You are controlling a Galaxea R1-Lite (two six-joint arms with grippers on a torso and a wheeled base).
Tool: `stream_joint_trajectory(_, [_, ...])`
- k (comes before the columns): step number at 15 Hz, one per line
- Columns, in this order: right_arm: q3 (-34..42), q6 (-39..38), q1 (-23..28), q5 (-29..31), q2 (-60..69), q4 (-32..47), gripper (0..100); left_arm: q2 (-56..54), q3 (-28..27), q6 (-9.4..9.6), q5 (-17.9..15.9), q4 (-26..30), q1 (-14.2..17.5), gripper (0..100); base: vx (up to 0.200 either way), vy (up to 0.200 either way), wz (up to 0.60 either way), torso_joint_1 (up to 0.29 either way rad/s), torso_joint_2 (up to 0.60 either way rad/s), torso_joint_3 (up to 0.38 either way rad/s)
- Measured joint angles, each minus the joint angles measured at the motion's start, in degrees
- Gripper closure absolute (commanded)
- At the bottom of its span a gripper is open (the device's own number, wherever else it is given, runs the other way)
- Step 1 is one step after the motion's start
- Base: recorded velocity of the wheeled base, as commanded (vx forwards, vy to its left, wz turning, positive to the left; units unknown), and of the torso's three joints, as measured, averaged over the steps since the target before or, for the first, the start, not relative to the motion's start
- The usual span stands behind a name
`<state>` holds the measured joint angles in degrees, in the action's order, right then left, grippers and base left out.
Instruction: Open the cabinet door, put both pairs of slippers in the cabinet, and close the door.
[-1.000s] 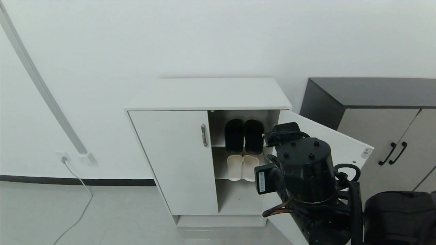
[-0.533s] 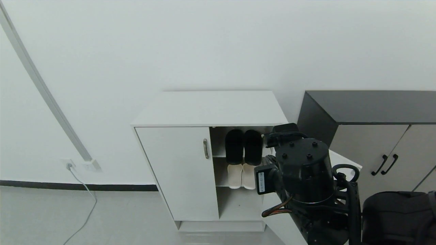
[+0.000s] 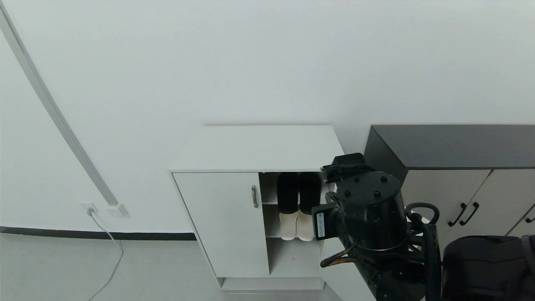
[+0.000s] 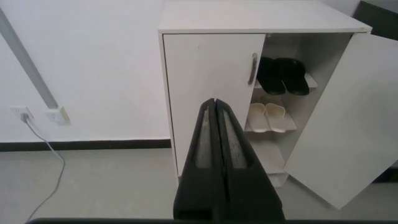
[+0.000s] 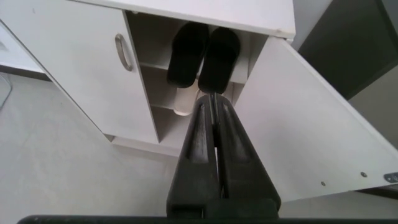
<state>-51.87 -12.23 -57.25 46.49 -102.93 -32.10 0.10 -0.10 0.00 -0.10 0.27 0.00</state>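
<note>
White cabinet (image 5: 74,56) holds black slippers (image 5: 186,50) ahead of closed right gripper (image 5: 214,98).

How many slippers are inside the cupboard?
4. Two black slippers sit side by side up high, two white slippers right beneath them. The shut door beside them could hide more.

Two slipper pairs (image 3: 298,192) inside cabinet (image 3: 259,148)
</note>
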Motion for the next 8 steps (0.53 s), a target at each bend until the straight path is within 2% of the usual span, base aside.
stream_joint_trajectory(5, [0.59, 0.33, -0.05, 0.0, -0.07, -0.04, 100, 0.0, 0.0, 0.0, 0.0, 0.0, 0.0, 100, 0.0, 0.0, 0.0, 0.011, -0.02, -0.015])
stream_joint_trajectory(8, [0.88, 0.35, -0.02, -0.11, -0.07, -0.04, 100, 0.0, 0.0, 0.02, 0.0, -0.02, 0.0, 100, 0.0, 0.0, -0.6, 0.005, 0.0, 0.004])
